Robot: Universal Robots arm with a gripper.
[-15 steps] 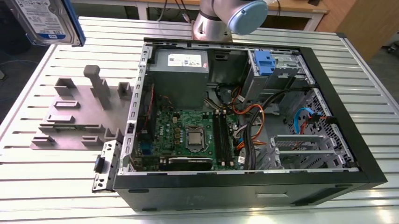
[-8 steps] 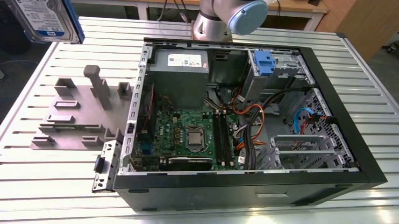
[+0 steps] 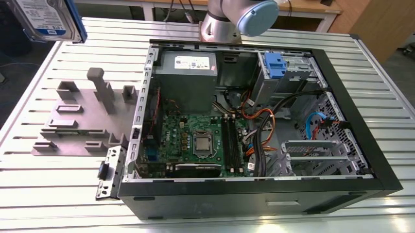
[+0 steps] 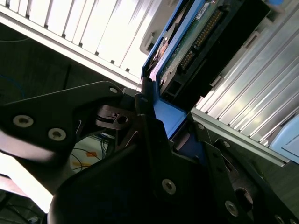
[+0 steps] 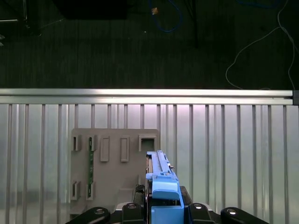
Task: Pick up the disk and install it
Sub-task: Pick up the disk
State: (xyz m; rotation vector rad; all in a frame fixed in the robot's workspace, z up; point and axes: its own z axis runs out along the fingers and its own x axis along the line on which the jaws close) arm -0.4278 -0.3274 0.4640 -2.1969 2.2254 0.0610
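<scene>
Clamping gripper [image 4: 168, 119] tight on the disk [image 3: 48, 19], edge-on in its jaws, high over the bench [image 5: 233, 149], grey fixture plate [image 5: 117, 172] straight below. Seemingly gripping just the blue carrier frame [image 5: 166, 200], hard to confirm. Risking the disk pivoting or slipping from that narrow hold, then jamming crooked at the drive bay [image 3: 285, 73] or snagging cables [image 3: 263, 116].

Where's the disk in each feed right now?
Exterior view: the disk at the exterior view's upper left, held up over the slatted table.
Second wrist view: the disk rises from the pincer, table slats behind it.
First wrist view: the disk edge-on, above the same table.
Shared landmark: the slatted table.
</scene>
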